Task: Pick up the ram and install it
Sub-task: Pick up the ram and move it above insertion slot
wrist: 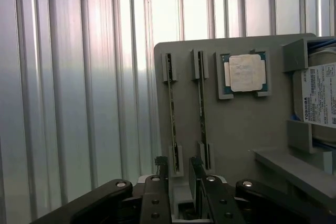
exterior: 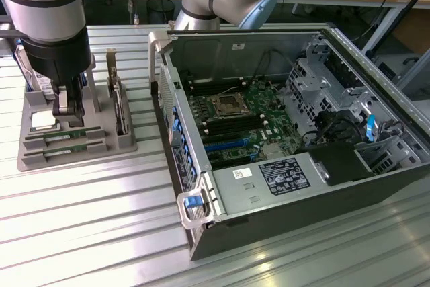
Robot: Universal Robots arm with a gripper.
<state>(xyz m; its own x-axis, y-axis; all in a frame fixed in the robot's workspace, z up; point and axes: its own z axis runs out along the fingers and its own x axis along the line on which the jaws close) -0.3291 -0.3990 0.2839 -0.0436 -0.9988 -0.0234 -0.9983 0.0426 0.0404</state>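
Just two ram sticks point(wrist: 172, 121) (one processor point(wrist: 247, 73))

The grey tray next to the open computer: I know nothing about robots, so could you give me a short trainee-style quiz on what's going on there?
1. How many ram sticks sit in the grey tray?
2. True or false: the hand is gripping one of the sticks.
3. What lies in the tray beside the sticks? A) a square silver processor B) a screwdriver C) a fan

Key:
1. Two.
2. False: the hand is open at the tray, holding nothing.
3. A.
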